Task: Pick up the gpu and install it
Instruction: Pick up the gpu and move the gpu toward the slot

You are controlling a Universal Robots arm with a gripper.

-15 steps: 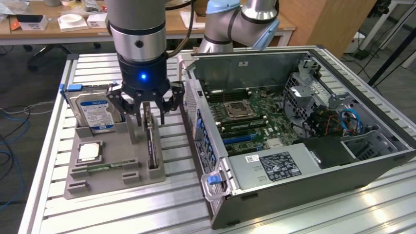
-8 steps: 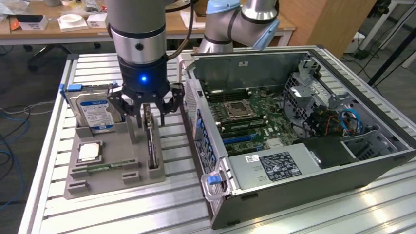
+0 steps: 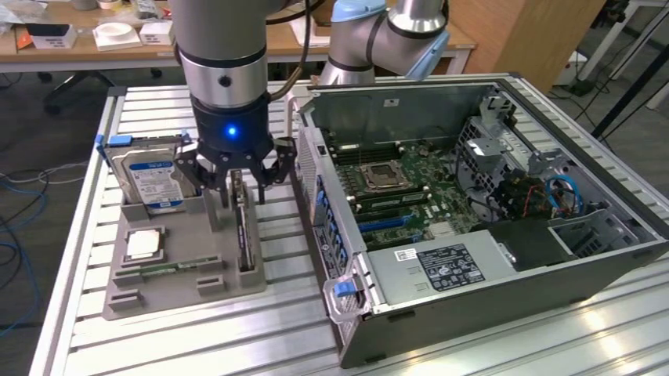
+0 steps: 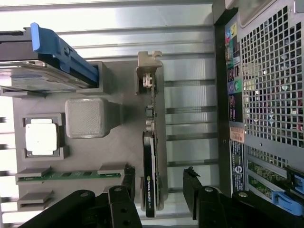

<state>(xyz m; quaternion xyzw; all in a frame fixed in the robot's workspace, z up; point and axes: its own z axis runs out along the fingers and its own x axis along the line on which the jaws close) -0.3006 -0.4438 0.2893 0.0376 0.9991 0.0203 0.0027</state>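
Note:
The gpu (image 3: pixel 244 231) stands on its long edge in a slot of the grey holder (image 3: pixel 188 286) on the table. It is a thin green card with a black cooler. From the wrist, the gpu (image 4: pixel 150 142) is seen edge-on, its silver bracket (image 4: pixel 148 71) at the far end. My gripper (image 3: pixel 238 182) hangs directly over the card and is open. In the wrist view, my gripper (image 4: pixel 158 173) has one black finger (image 4: pixel 127 183) on each side of the card, apart from it. The open computer case (image 3: pixel 471 211) lies at the exterior view's right, its motherboard (image 3: pixel 418 188) exposed.
The holder also carries a hard drive (image 3: pixel 152 178) with a blue label, a silver processor (image 3: pixel 143 244) and a narrow memory stick (image 3: pixel 172 269). The case's perforated rear wall (image 4: pixel 270 80) runs close beside the holder. A desk (image 3: pixel 105 39) with boxes stands behind.

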